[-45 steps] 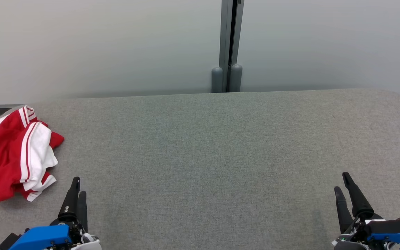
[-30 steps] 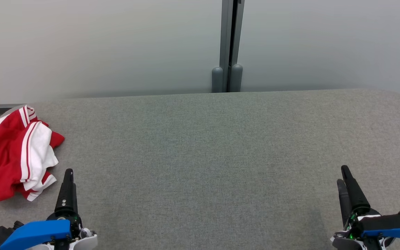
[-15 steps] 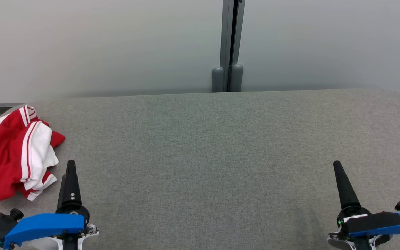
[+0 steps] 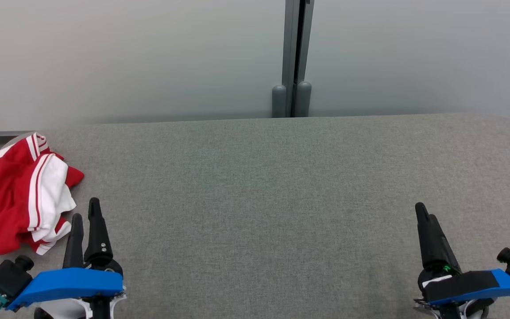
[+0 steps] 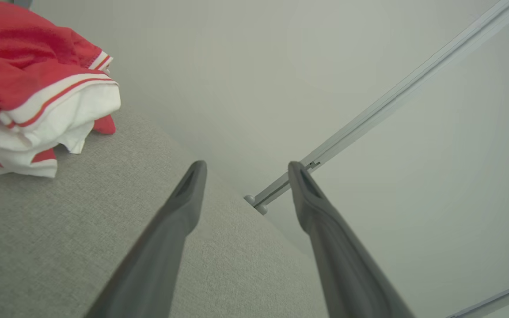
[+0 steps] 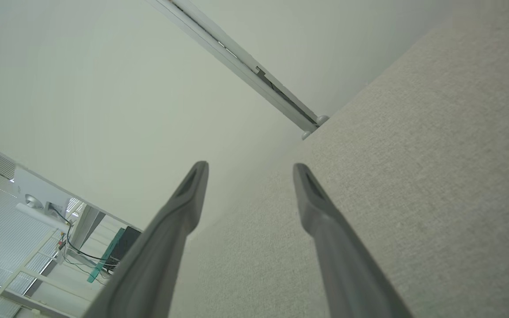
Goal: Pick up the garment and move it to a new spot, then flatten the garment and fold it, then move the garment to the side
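Plainly, we find the crumpled red-and-white garment (image 4: 11,195) at the counter's (image 4: 281,199) left edge, just left of our left hand (image 4: 85,209), jaws apart and empty, while our right hand (image 4: 425,212), equally spread, sits well apart.

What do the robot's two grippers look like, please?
The left gripper has long, tapering dark fingers, a blue cover over white housing, and a black knob with a teal piece. The right gripper is alike, cover partly black, with a green light.
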{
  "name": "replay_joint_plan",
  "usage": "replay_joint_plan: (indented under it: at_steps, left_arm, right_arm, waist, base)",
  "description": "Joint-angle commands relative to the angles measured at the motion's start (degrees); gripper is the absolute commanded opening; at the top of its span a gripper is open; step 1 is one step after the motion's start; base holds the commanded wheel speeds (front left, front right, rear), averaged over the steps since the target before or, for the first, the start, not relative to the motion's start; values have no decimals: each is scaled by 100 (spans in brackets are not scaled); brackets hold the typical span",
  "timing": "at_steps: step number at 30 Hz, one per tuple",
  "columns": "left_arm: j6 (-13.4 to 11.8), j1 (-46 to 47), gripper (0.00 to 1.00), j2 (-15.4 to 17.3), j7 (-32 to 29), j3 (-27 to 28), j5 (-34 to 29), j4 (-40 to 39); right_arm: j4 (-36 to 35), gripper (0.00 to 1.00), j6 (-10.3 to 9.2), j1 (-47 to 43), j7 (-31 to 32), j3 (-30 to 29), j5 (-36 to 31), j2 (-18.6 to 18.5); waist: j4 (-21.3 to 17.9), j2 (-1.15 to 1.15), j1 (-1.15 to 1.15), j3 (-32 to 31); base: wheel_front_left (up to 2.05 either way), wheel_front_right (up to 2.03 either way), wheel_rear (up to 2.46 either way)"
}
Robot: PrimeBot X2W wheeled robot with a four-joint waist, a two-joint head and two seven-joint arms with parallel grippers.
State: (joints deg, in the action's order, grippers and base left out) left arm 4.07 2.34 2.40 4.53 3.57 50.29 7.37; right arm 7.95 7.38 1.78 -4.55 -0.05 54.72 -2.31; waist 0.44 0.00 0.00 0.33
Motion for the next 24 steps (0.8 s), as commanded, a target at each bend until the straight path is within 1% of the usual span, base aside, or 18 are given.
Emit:
replay_joint_plan:
  at_steps: [1, 13, 24]
  left_arm:
    - [-3, 23, 100, 48, 59, -1, -222, -112]
    - [-30, -15, 100, 78, 268, -112, -1256, -172]
    - [-103, -3, 100, 160, 414, -311, -2110, -14]
  right_arm:
    - [-111, 100, 8, 2, -58, 27, -210, -44]
    - [-139, 100, 10, -36, -267, 114, -1103, -51]
    - [-102, 100, 11, -58, -438, 226, -1857, -57]
  waist:
    - [3, 0, 0, 1]
    - [28, 0, 0, 16]
    - [43, 0, 0, 7]
  base:
    - [0, 0, 0]
    - [0, 0, 0]
    - [0, 0, 0]
